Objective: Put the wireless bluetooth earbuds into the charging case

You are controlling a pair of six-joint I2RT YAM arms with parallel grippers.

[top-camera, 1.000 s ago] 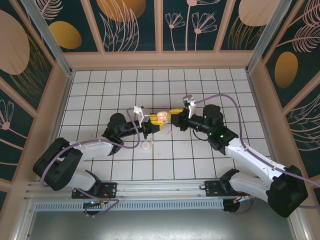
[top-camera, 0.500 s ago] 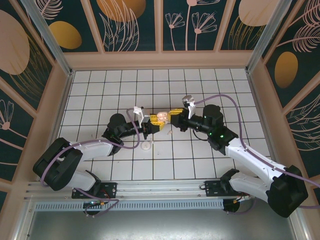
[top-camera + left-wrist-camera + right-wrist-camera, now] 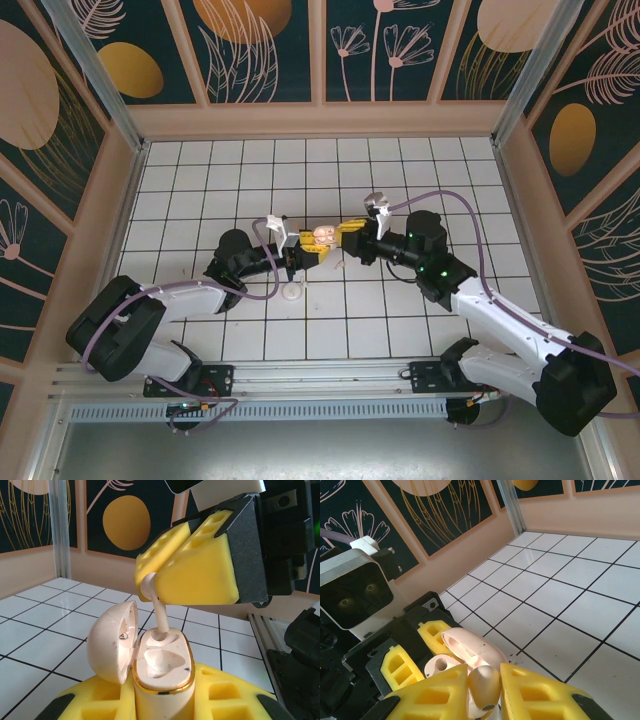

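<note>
The charging case is pale pink with a gold rim. It stands upright with its lid swung open to the left, and my left gripper is shut on its body. My right gripper is shut on a pale earbud just above the case. In the left wrist view the earbud's stem reaches down into the case's far slot, and the near slot is bare. From above, the left gripper and the right gripper meet over the case at mid-table.
A round white disc lies on the tiles just in front of the left gripper. A tiny pale piece rests on the tile below the case. Wooden walls ring the white grid floor.
The right gripper has stayed almost still with the earbud. The left gripper holds the case almost still.
</note>
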